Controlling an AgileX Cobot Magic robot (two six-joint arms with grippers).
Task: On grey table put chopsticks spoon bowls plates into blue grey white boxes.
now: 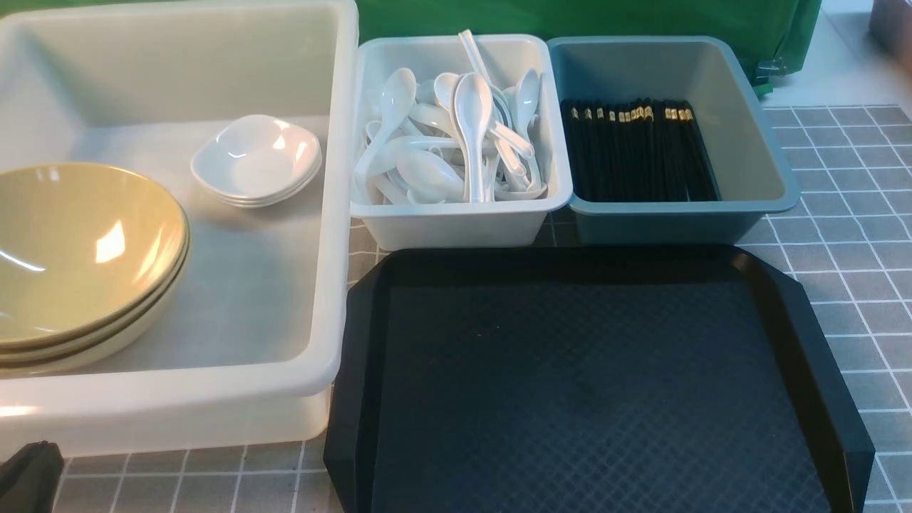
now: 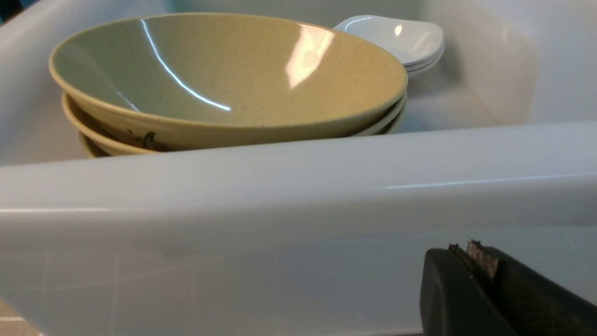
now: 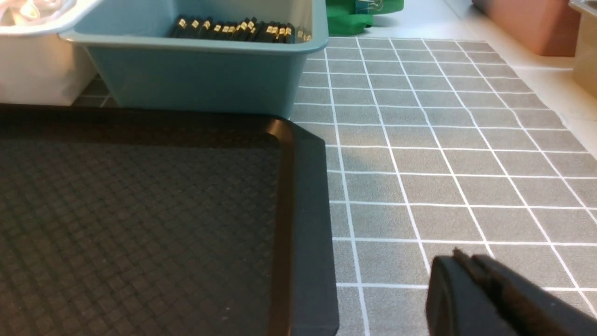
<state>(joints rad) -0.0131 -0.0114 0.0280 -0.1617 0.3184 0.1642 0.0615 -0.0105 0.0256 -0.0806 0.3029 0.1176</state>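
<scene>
A large white box (image 1: 335,214) on the left holds a stack of yellow-green bowls (image 1: 78,242) and a stack of small white plates (image 1: 256,153). The pale grey box (image 1: 456,224) is full of white spoons (image 1: 456,142). Black chopsticks (image 1: 638,149) lie in the blue box (image 1: 677,221). My left gripper (image 2: 466,249) is shut and empty, low outside the white box's near wall (image 2: 298,186), with the bowls (image 2: 224,79) behind it. My right gripper (image 3: 466,259) is slightly open with nothing in it. It hovers over the grey table (image 3: 443,154), beside the tray's right edge.
A black tray (image 1: 584,385) lies in front of the two small boxes, with nothing on it. A green cloth (image 1: 570,18) hangs behind the boxes. A brown container (image 3: 527,23) stands off the table's far right. A dark part of the left arm (image 1: 28,474) shows in the near left corner.
</scene>
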